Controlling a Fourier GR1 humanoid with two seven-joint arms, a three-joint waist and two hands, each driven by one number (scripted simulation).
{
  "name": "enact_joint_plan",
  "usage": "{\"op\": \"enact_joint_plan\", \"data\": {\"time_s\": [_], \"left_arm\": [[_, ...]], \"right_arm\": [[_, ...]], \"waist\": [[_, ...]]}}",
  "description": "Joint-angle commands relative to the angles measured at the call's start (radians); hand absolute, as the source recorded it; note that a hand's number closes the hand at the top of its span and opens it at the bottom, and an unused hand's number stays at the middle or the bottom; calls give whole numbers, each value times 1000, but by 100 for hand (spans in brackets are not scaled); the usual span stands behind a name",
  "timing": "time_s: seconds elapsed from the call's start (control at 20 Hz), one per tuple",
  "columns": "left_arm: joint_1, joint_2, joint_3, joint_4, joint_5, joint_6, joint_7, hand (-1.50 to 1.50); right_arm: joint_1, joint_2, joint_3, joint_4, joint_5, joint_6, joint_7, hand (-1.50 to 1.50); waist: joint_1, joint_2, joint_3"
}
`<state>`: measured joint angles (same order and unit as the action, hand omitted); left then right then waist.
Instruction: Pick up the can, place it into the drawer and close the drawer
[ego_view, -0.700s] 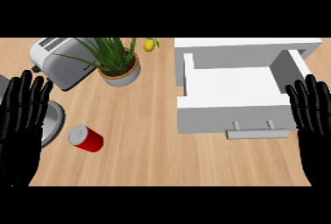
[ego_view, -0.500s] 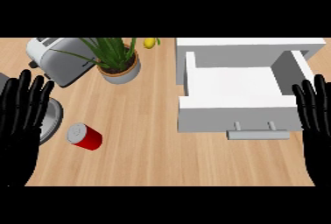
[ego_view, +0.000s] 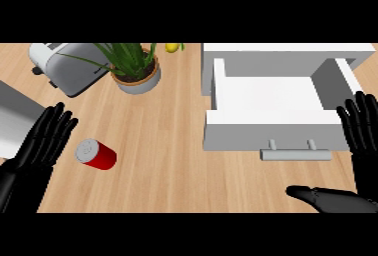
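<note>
A red can (ego_view: 97, 154) with a silver top lies tilted on the wooden counter at the lower left. My left hand (ego_view: 40, 142) is open just left of it, fingers straight and pointing up, not touching the can. The white drawer (ego_view: 269, 107) stands pulled open at the right, its inside bare, with a grey handle (ego_view: 295, 154) on its front. My right hand (ego_view: 362, 131) is open at the right edge beside the drawer's front corner, its thumb (ego_view: 319, 195) stretched out low toward the left.
A silver toaster (ego_view: 65, 67) stands at the back left. Beside it is a potted plant (ego_view: 135, 70), and a yellow fruit (ego_view: 173, 47) lies at the back edge. A grey object (ego_view: 15, 112) shows at the left edge.
My left hand has shifted right and down toward the can. The right hand has lowered a little, and its thumb now shows near the bottom edge.
</note>
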<state>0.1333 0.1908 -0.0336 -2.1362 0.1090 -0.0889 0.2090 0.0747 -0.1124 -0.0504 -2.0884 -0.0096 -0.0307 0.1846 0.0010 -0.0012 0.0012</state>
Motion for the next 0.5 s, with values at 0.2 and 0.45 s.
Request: {"op": "enact_joint_plan", "data": {"time_s": [0.2, 0.45], "left_arm": [[40, 19, 81, -134, 77, -31, 158, -150], [82, -12, 110, -108, 92, -47, 148, -150]], "right_arm": [[110, -17, -68, -19, -80, 81, -21, -150], [196, 43, -6, -34, 3, 70, -112, -150]], "waist": [[-2, 0, -1], [-1, 0, -1]]}}
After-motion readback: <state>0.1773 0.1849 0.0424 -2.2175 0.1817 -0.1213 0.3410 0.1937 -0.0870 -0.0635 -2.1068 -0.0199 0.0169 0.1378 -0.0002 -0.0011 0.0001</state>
